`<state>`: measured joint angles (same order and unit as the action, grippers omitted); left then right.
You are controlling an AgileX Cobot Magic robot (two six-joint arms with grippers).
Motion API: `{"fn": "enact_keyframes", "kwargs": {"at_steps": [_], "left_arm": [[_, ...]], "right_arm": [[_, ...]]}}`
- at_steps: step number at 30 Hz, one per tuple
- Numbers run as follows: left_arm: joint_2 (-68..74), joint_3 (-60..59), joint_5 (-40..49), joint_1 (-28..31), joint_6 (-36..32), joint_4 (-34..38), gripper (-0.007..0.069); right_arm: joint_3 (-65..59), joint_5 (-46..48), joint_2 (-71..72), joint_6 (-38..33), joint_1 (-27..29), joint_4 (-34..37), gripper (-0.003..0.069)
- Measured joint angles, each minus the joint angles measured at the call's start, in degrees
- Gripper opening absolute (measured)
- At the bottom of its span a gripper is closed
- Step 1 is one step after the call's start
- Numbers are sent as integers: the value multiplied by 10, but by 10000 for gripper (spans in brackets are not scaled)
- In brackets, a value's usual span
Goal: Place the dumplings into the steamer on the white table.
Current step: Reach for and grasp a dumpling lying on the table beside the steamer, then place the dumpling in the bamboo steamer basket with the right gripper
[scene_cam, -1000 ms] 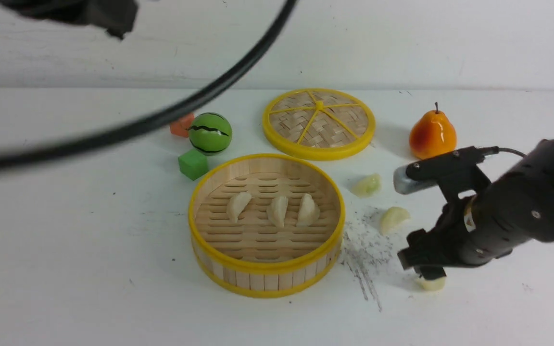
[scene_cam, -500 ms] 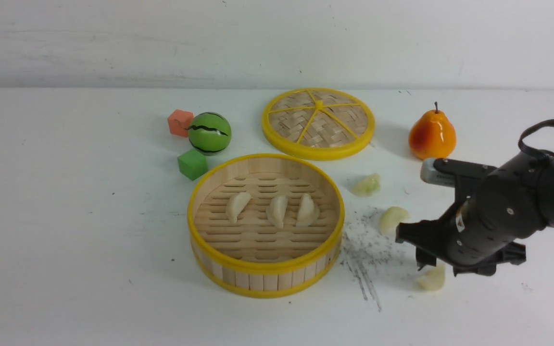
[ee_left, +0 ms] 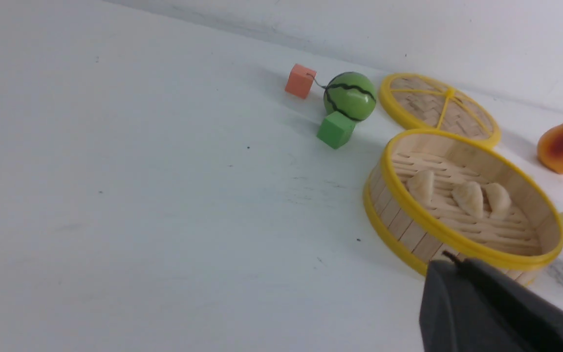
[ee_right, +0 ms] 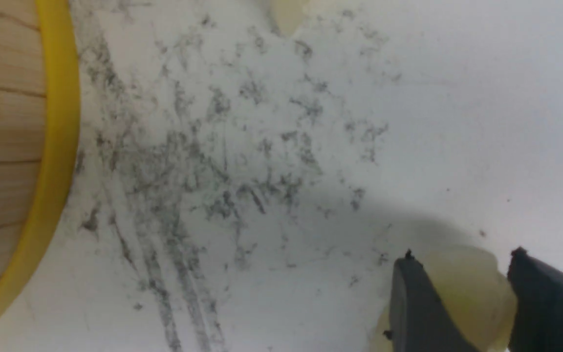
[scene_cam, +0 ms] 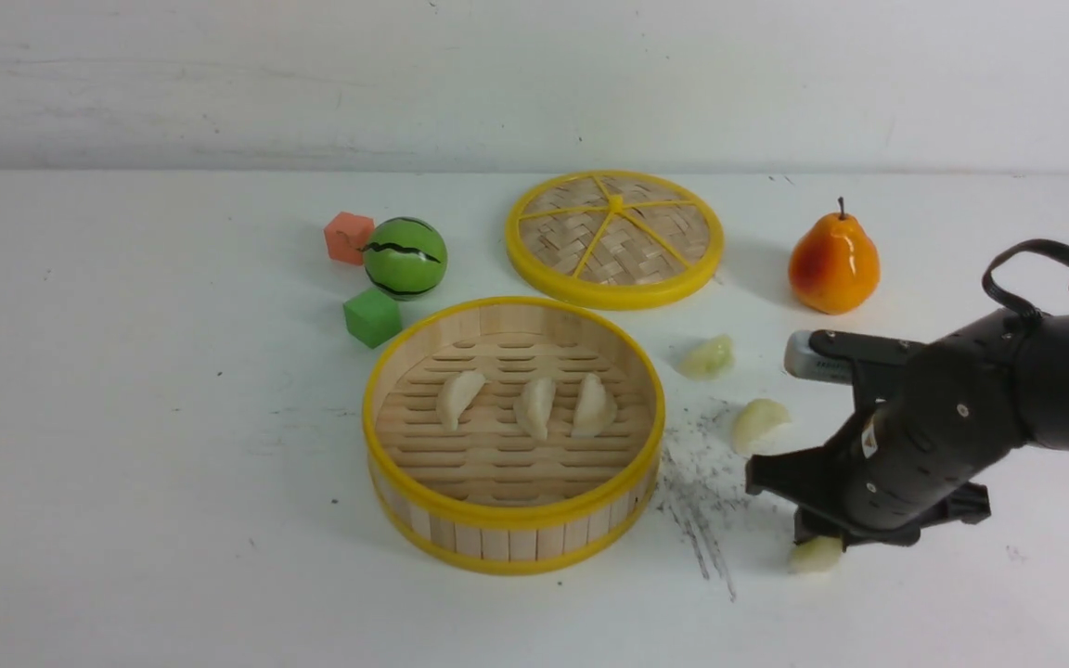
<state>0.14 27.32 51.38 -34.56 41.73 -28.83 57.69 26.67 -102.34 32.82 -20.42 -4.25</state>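
The steamer (scene_cam: pixel 513 533) stands mid-table with three dumplings (scene_cam: pixel 536 406) on its slatted floor. Two more dumplings lie loose on the white table (scene_cam: pixel 126 464) to its right, one greenish (scene_cam: pixel 709 356) and one cream (scene_cam: pixel 758 420). Nearer the front, my right gripper (scene_cam: pixel 817 540) is down on the table, shut on another pale dumpling (scene_cam: pixel 816 555). In the right wrist view that dumpling (ee_right: pixel 467 293) fills the gap between both dark fingers of the gripper (ee_right: pixel 463 256). My left gripper (ee_left: pixel 450 264) is shut and holds nothing; it hangs short of the steamer (ee_left: pixel 408 205).
A woven lid (scene_cam: pixel 615 238) lies behind the steamer. A toy pear (scene_cam: pixel 833 263) stands at the back right. A watermelon ball (scene_cam: pixel 405 257), a green cube (scene_cam: pixel 372 316) and an orange cube (scene_cam: pixel 348 237) sit at the steamer's back left. Dark scratch marks (scene_cam: pixel 701 473) lie between steamer and right gripper.
The left arm and its cable have left the front view. My right arm has rolled and sunk slightly, and its jaws have narrowed onto the front dumpling.
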Motion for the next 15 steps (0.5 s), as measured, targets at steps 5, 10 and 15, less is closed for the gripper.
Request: {"fn": "enact_keyframes", "kwargs": {"at_steps": [5,10,15], "left_arm": [[0,-35,-37,0,-2,-19,-14],[2,-58,-83,0,-3,-32,-14],[6,-65,-96,0,-2,-36,-14]], "right_arm": [[1,2,2,-41,0,5,231],[9,50,46,-88,-1,18,218],[67,67,97,-152,-36,89,206]]}}
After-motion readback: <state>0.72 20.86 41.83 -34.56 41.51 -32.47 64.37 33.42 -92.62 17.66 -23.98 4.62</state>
